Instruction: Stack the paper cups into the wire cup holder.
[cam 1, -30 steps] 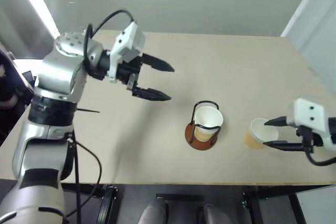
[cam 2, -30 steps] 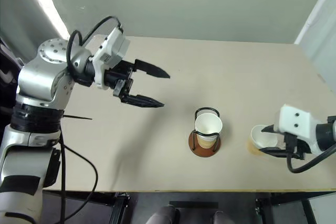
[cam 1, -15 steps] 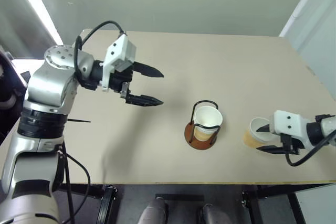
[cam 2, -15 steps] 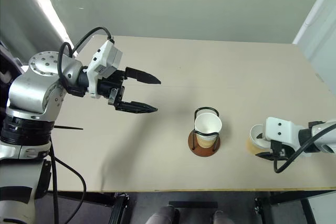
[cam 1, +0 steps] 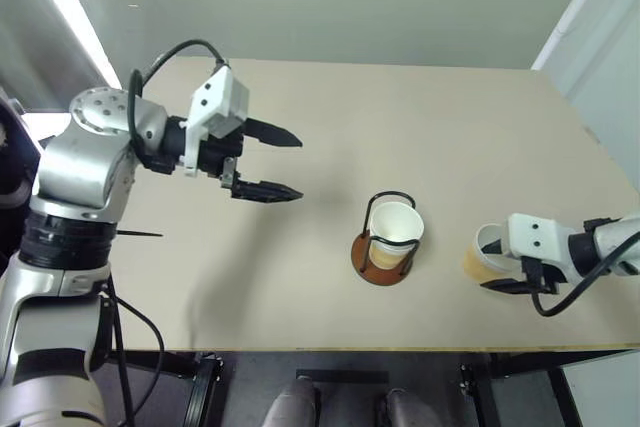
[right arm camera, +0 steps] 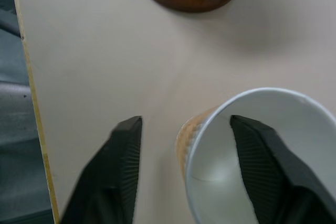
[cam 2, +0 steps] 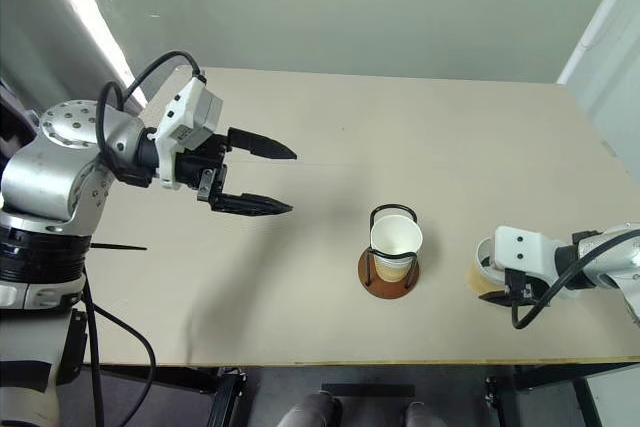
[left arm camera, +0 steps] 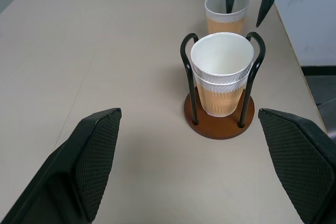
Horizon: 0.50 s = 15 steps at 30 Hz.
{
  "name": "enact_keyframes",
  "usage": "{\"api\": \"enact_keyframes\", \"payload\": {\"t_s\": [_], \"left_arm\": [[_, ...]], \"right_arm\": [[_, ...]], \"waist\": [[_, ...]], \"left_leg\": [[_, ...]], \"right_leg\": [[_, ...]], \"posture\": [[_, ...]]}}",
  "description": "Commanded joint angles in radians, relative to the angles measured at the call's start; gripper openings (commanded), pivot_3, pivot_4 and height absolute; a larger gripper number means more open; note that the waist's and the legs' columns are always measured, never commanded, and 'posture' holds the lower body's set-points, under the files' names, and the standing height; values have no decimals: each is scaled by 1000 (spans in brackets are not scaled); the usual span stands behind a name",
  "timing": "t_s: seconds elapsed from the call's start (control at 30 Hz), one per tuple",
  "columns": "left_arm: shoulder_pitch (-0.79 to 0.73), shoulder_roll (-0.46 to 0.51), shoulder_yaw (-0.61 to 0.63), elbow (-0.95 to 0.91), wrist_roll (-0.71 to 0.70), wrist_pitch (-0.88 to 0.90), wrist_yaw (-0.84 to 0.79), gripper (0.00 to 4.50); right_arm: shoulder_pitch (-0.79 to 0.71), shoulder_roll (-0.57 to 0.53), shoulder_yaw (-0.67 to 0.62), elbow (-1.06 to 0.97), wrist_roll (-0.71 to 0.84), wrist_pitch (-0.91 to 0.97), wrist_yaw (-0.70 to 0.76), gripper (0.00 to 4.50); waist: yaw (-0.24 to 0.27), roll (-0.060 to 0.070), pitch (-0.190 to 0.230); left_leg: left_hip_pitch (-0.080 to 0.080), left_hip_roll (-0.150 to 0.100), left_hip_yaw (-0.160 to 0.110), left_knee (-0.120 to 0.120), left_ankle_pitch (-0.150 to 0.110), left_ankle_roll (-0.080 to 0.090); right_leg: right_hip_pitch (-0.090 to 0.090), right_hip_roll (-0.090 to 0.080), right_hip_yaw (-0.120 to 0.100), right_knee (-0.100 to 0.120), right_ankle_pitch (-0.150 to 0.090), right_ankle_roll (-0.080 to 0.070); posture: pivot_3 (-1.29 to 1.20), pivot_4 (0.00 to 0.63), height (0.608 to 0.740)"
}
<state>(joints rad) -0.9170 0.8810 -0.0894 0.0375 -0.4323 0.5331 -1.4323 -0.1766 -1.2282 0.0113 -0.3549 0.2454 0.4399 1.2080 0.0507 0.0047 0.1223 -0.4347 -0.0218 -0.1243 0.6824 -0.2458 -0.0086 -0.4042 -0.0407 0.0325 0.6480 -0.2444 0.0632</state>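
Right gripper is at the loose paper cup, which stands upright on the table near the front edge. Fingers straddle the cup wall: one finger is down inside the white interior, the other is outside the tan wall, with a gap of bare table between it and the cup. The left wrist view agrees: one tip dips past the rim, the other hangs off the side. Jaws part-spread, not pinching; I can't tell whether the inner finger touches the wall.

Wire cup holder sits just beyond the right fingertips, near the cup but not touching it. Two paper cups are nested inside it, upright between the black wire arches, rims showing one above the other, roughly level with the tops of the arches.

Left gripper hangs above the table, well apart from the holder, fingers spread wide and empty. The holder and the loose cup both lie ahead of its fingertips, the holder closer, framed between the two pads.
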Motion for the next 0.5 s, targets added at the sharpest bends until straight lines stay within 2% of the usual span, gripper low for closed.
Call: {"api": "enact_keyframes", "payload": {"t_s": [0.03, 0.17, 0.5], "left_arm": [[1, 12, 34, -33, -9, -4, 9, 4500], [3, 9, 33, -35, -11, -4, 13, 4500], [12, 21, 34, -29, -13, 3, 0, 4500]], "right_arm": [[-4, -4, -12, -3, -17, -17, 3, 1429], [3, -3, -11, 3, -28, -25, 4, 27], [-6, -10, -27, 12, -22, -28, 15, 27]], "waist": [[0, 0, 0], [0, 0, 0], [0, 0, 0]], "left_leg": [[0, 0, 0, 0, 0, 0], [0, 0, 0, 0, 0, 0], [0, 0, 0, 0, 0, 0]], "right_leg": [[0, 0, 0, 0, 0, 0], [0, 0, 0, 0, 0, 0], [0, 0, 0, 0, 0, 0]], "posture": [[0, 150, 740], [0, 150, 740], [0, 150, 740]]}}
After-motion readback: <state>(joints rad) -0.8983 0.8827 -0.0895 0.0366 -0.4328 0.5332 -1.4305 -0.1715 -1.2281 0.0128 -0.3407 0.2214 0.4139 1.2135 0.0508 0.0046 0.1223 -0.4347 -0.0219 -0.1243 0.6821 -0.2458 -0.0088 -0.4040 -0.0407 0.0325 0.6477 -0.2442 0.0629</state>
